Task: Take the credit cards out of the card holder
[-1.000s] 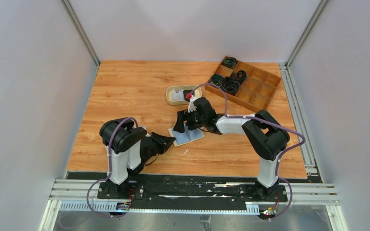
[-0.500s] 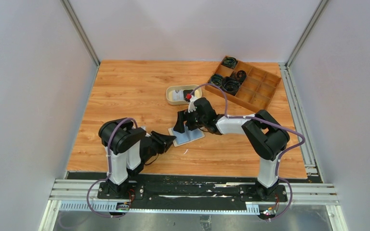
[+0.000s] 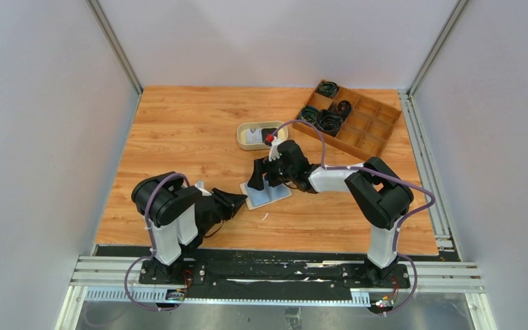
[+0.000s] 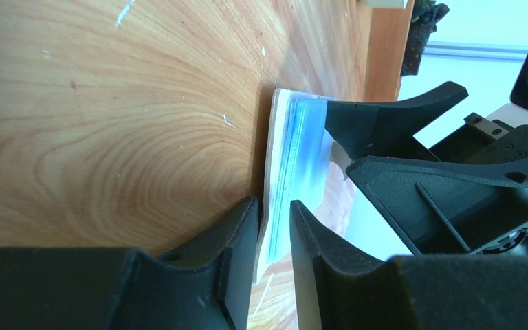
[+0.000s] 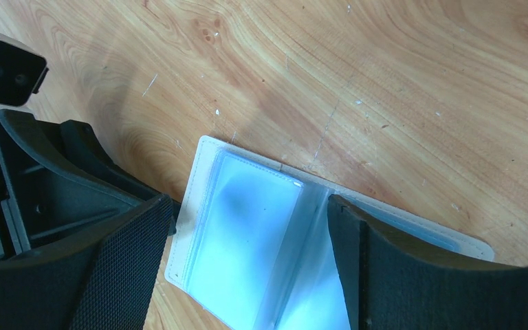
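Note:
The card holder (image 3: 272, 194) lies open on the table, pale blue pockets up; it also shows in the left wrist view (image 4: 295, 158) and the right wrist view (image 5: 247, 268). My left gripper (image 3: 243, 201) (image 4: 273, 234) is part open around the holder's near-left edge. My right gripper (image 3: 264, 180) (image 5: 247, 206) is open right over the holder, one finger on each side of the clear pockets, its right finger on the fold. No card shows clearly in the pockets. A whitish card (image 3: 252, 138) and a black one (image 3: 269, 132) lie in the oval tray.
The oval beige tray (image 3: 241, 132) stands just behind the right gripper. A wooden compartment box (image 3: 368, 130) with black cable coils (image 3: 330, 122) sits at the back right. Grey walls close in the table on three sides.
The left arm's upper body has swung a little to the left while its gripper stays on the holder's edge. The right arm and the holder have barely moved.

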{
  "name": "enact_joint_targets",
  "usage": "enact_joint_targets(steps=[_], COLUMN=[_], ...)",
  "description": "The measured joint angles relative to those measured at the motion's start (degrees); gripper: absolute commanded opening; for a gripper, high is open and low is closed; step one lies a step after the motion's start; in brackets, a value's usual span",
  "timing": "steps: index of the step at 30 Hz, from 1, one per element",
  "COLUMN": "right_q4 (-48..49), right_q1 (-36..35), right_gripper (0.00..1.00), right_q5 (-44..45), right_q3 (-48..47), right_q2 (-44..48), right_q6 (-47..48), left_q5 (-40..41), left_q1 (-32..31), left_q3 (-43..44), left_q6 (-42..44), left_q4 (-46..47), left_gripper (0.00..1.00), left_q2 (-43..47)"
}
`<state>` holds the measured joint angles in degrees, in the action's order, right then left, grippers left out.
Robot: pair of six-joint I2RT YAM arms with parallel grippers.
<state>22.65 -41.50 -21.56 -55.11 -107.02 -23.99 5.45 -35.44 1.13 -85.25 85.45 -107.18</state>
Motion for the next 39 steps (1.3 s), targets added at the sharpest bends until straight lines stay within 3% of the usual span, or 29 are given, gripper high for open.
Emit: enact_joint_targets(steps=[8,15,17,22,29,33,39], right_q4=[0.24,0.26,0.26,0.31,0.33,0.31,0.31], right_q1=[0.02,0.02,0.02,0.02,0.02,0.04,0.04], right_gripper=[0.87,0.87,0.86,0.86,0.86,0.86,0.85], right_q5=[-0.13,-0.15,-0.15,-0.13,-0.09,-0.09,-0.09], right_q3=[0.07,0.07,0.07,0.11,0.13,0.13,0.13], right_q2=[-0.04,-0.07,-0.07,-0.07,-0.07,-0.07,-0.07], right_q6=[0.0,0.02,0.0,0.0,0.02,0.02,0.0], left_q5=[1.62,0.79,0.04,-0.46,-0.57,-0.57,-0.48], left_q1=[0.0,0.02,0.07,0.09,0.07,0.07,0.09], left_q3=[-0.37,-0.17,0.66,1.14,1.22,1.22,1.14], left_q6=[2.12,1.81,-0.11,-1.77,-1.79,-1.79,-1.77], left_q4=[-5.99,2.01,2.54,2.58,2.56,2.54,2.54], left_gripper=[0.35,0.34,0.29,0.0,0.0,0.19,0.21], left_q2=[4.96,-1.97,-4.61,-5.44,-4.7,-4.85,-5.11])
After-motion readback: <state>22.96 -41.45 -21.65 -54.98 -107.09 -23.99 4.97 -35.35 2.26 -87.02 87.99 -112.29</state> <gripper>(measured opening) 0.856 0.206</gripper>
